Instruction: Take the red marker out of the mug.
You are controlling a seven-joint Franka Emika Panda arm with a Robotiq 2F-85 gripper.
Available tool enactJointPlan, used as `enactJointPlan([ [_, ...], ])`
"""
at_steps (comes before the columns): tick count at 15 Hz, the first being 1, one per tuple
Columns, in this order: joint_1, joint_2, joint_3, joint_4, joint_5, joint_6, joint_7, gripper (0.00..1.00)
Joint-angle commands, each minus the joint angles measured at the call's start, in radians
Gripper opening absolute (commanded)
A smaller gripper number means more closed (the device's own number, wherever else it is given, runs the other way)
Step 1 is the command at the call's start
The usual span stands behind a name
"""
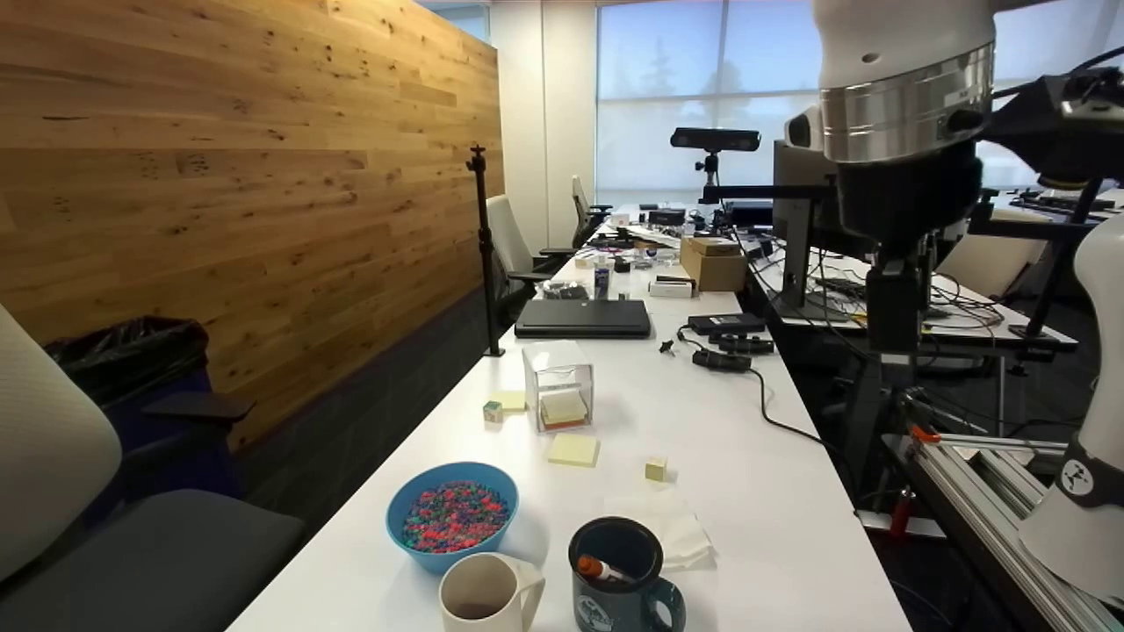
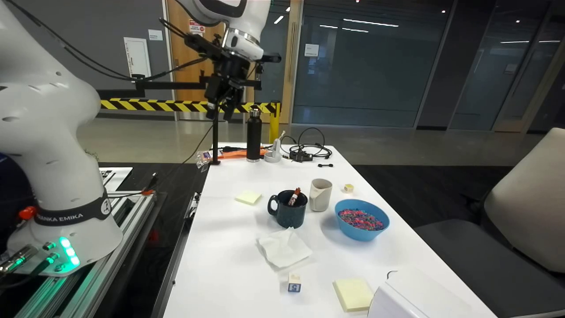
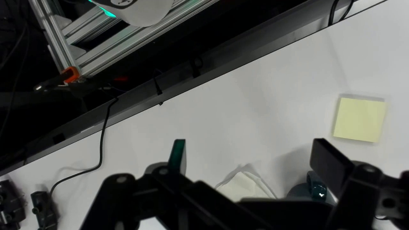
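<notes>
Wrist view: end effector [image 3: 249, 156] spread wide, nothing between the jaws. Bare surface [image 3: 220, 127] and a bit of napkin [image 3: 244, 188] show below. Mug [image 3: 299, 191] only partly visible, low in frame by a jaw, its inside out of sight. Not lined up yet, I'd say: get over the mug before any descent.

In an exterior view, marker [image 2: 294, 197] is in the mug, leaning, red-orange end up at the far rim. End effector hangs a bit tilted, high above the surface, well apart from the mug. Step in hand looks like the approach. Square it up to vertical, then turn the jaws to pinch across the marker's lean. Go for the red-orange end; it sits highest, so less reach inside.

In an exterior view, cup [image 1: 479, 577] stands just beside the mug, bowl [image 1: 432, 560] near it. Narrow the jaws before going in: at full spread one probably catches the rim or knocks the cup. Round barrel may roll, so close slowly, check grip, then lift straight up until the lower end clears the rim. Dragging sideways could tip the mug.
</notes>
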Motion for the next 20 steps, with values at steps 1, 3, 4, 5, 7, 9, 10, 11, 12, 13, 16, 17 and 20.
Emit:
enactJointPlan([
  [1,0.008,0.044,-0.008,0.048,0.043,0.029,0.076,1.0],
  [3,0.005,0.067,-0.015,0.069,0.052,0.06,0.104,1.0],
  [4,0.001,0.086,-0.02,0.085,0.052,0.076,0.116,1.0],
  [5,-0.005,0.107,-0.025,0.103,0.051,0.098,0.138,1.0],
  [7,-0.01,0.142,-0.039,0.133,0.044,0.134,0.168,1.0],
  [9,-0.013,0.175,-0.055,0.157,0.033,0.182,0.197,1.0],
  [10,-0.013,0.191,-0.063,0.167,0.032,0.203,0.21,1.0],
  [11,-0.013,0.205,-0.07,0.177,0.029,0.221,0.221,1.0],
  [12,-0.015,0.22,-0.077,0.185,0.027,0.239,0.23,1.0],
  [13,-0.015,0.231,-0.083,0.192,0.027,0.253,0.24,1.0],
  [16,-0.012,0.262,-0.099,0.202,0.022,0.276,0.266,1.0],
  [17,-0.012,0.272,-0.103,0.202,0.016,0.283,0.278,1.0],
  [20,-0.01,0.303,-0.11,0.201,0.006,0.313,0.314,1.0],
])
